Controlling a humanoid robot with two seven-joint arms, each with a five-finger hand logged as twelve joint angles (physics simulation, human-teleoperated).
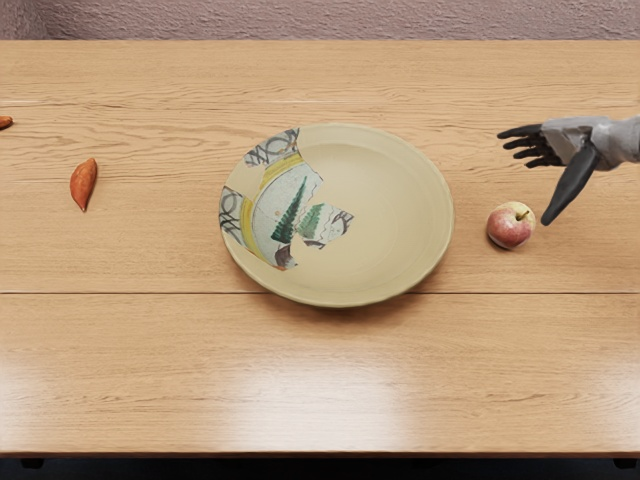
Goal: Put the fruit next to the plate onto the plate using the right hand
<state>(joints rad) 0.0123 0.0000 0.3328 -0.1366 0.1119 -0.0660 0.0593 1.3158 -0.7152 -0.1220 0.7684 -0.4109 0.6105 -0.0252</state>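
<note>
Apple (510, 225) rests on the table (320, 380) just right of the plate (395, 200), clear of its rim. Right hand (558, 148) hovers close by it, just above and to the right, fingers loosely together, holding nothing. Bring the palm over the apple, close around its widest part, lift above the rim.

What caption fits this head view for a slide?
Open right hand hovers near a red apple beside a painted cream plate on a wooden table.
</note>
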